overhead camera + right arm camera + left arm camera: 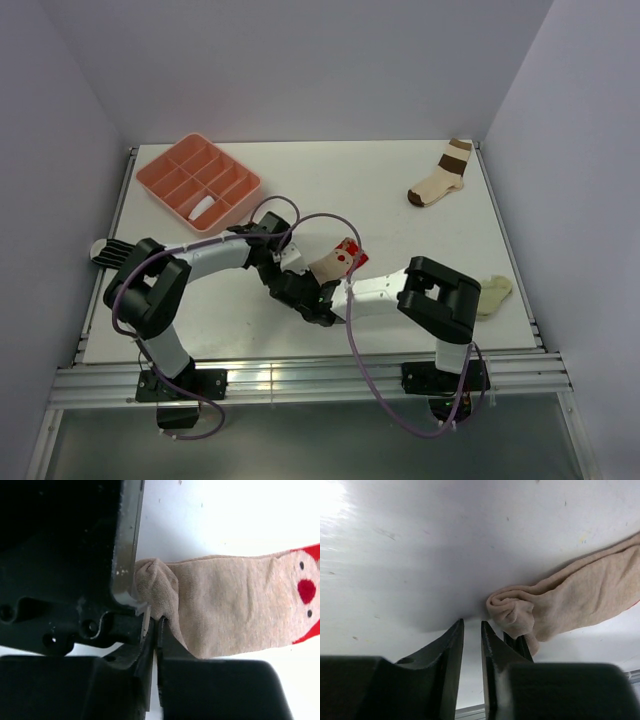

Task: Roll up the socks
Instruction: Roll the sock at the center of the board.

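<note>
The tan sock (333,263) with a red end lies at the table's middle, its near end bunched into a small roll (512,611). My right gripper (158,622) has its jaws closed to a thin slit on the edge of that bunched end (152,587). My left gripper (472,626) stands just left of the roll, its jaws a narrow gap apart with only bare table between them. In the top view both grippers, left (280,268) and right (306,296), meet at the sock's near end. A black-and-white striped sock (108,250) lies at the table's left edge.
A salmon compartment tray (160,165) stands at the back left with a white item (203,208) in one cell. A cream sock with brown bands (440,178) lies at the back right. A pale yellowish lump (494,294) sits by the right arm's elbow.
</note>
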Tool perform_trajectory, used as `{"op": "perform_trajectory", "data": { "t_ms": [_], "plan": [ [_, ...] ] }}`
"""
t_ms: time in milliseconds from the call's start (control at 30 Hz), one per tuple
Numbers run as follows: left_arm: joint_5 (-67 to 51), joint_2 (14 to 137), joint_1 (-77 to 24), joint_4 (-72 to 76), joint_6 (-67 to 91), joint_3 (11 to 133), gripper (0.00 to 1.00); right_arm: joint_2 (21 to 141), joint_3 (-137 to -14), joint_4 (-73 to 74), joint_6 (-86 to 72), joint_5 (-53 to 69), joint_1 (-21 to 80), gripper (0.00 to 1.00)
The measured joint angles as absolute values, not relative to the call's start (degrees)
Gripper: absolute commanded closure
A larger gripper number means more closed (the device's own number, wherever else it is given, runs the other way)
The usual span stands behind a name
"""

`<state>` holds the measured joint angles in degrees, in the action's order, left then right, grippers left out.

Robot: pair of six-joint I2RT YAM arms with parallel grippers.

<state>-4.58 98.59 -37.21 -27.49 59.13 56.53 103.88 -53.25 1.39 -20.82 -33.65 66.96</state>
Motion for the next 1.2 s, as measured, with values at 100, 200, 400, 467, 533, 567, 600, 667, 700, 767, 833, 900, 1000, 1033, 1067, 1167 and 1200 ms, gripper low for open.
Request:
{"op": "perform_trajectory", "data": {
  "t_ms": [100, 200, 400, 467, 533, 567, 600, 667, 700, 767, 833, 900, 1000, 1033, 1067, 1167, 1200],
  "plan": [
    [-3.51, 97.84, -36.03, -27.68, 59.2, 56.45, 0.63, 105.51, -54.83, 0.95, -20.95, -34.81, 66.98, 1.0],
    [-1.67, 95.31, -35.57, -27.68, 59.44, 55.16, 0.55, 105.16, -54.48, -0.14, -20.4, -33.34, 66.94, 1.0],
    [1.69, 83.64, -34.81, -26.26, 61.28, 48.97, 0.39, 99.72, -48.8, -6.46, -21.91, -16.47, 62.92, 1.0],
    [1.8, 80.09, -34.74, -24.34, 62.28, 46.52, 0.34, 98.1, -46.44, -9.23, -23.62, -8.14, 60.29, 1.0],
    [1.72, 77.78, -34.74, -22.65, 63.05, 44.38, 0.34, 97.19, -43.92, -12.75, -26.06, 0.49, 56.93, 1.0],
    [1.54, 76.93, -34.74, -21.8, 63.48, 43.22, 0.33, 97.14, -43.03, -14.44, -27.42, 4.36, 55.16, 1.0],
    [1.39, 76.23, -34.74, -21.12, 63.94, 42.09, 0.33, 97.25, -41.85, -16.88, -29.12, 8.84, 53.17, 1.0],
    [1.3, 75.13, -34.76, -19.92, 64.71, 39.83, 0.33, 97.78, -39.68, -21.04, -32.51, 15.31, 49.76, 1.0],
    [1.26, 74.83, -34.83, -19.7, 64.93, 39.16, 0.34, 98.3, -38.63, -23.33, -34.44, 18.79, 48.1, 1.0],
    [1.21, 74.48, -35.03, -19.27, 65.47, 38.2, 0.34, 99.77, -36.73, -28.29, -38.19, 23.92, 45.6, 1.0],
    [1.15, 74.3, -35.42, -18.57, 65.67, 37.63, 0.36, 101.8, -34.74, -34.22, -42.39, 29.02, 43.55, 1.0],
    [0.75, 74.28, -35.7, -17.87, 65.69, 37.45, 0.37, 104.25, -32.84, -40.51, -46.89, 33.43, 41.63, 1.0],
    [-0.12, 74.41, -36.01, -16.56, 65.67, 37.39, 0.4, 108.01, -31.07, -48.73, -53.17, 38.44, 39.38, 1.0],
    [-0.3, 74.59, -36.07, -16.25, 65.65, 37.39, 0.4, 109.12, -30.72, -50.98, -54.85, 39.55, 38.87, 1.0],
    [-0.49, 74.96, -36.23, -15.88, 65.65, 37.39, 0.41, 110.52, -30.28, -53.82, -56.8, 40.73, 38.3, 1.0],
    [-1.15, 76.55, -36.62, -15.29, 65.56, 37.39, 0.44, 114.5, -29.21, -61.28, -62.17, 43.68, 36.8, 1.0],
    [-1.58, 77.23, -36.73, -15.18, 65.54, 37.39, 0.45, 115.52, -28.99, -63.13, -63.64, 44.36, 36.45, 1.0]
  ]
}}
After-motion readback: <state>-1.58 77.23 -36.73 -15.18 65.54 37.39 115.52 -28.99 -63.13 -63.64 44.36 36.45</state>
